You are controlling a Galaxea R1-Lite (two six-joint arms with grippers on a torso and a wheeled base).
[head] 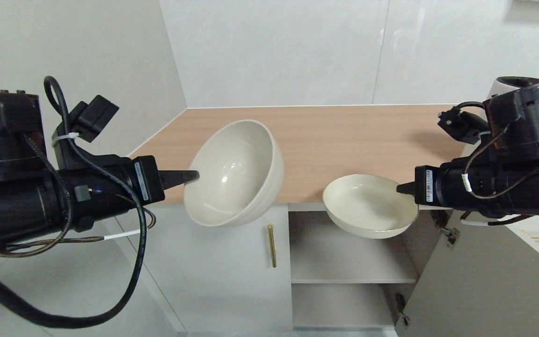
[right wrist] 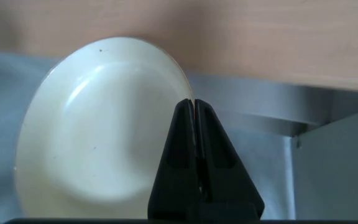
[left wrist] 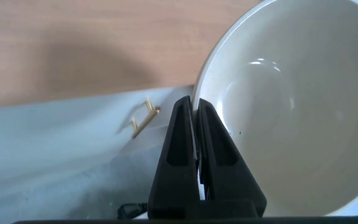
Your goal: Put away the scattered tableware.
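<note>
Wood-top table [head: 344, 140] against a white wall, and the cabinet under it has its right door [head: 484, 281] swung open so the shelves [head: 349, 262] are showing. Robot's left hand [head: 192, 176] is clamped on the rim of a deep white bowl [head: 236, 173], tipped on its side in the air over the closed door [head: 232, 281]. The right hand [head: 399, 188] pinches the rim of a shallow dish [head: 365, 203] hanging just above the open shelves. So the right arm looks nearer: its dish goes down and in, while the bowl needs to cross over first.
</note>
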